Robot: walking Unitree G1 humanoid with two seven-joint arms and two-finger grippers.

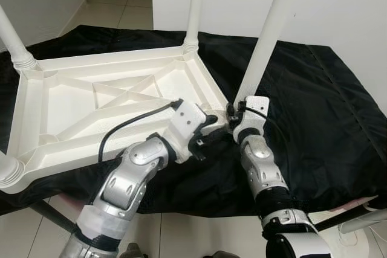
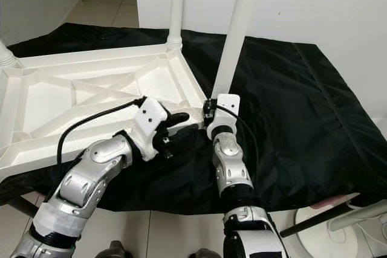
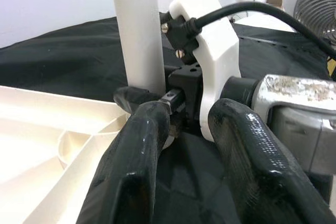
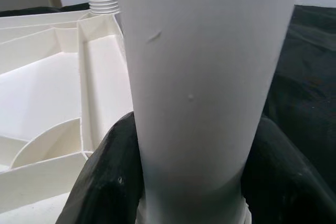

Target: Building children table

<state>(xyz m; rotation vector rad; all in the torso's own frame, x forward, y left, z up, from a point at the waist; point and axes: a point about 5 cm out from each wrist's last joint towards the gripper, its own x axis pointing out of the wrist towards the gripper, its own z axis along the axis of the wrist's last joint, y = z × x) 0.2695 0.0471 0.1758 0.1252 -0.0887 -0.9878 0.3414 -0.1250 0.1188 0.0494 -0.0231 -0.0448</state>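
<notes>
My right pincer (image 4: 189, 203) clasped the white table leg (image 1: 264, 43) at its foot, over the corner socket of the upturned table top (image 1: 72, 110). My left pincer (image 3: 189, 145), narrowly parted, held nothing beside it. The tilted leg risked binding crooked. Black cloth (image 1: 320, 107) lay open rightward; the rim crowded leftward.
</notes>
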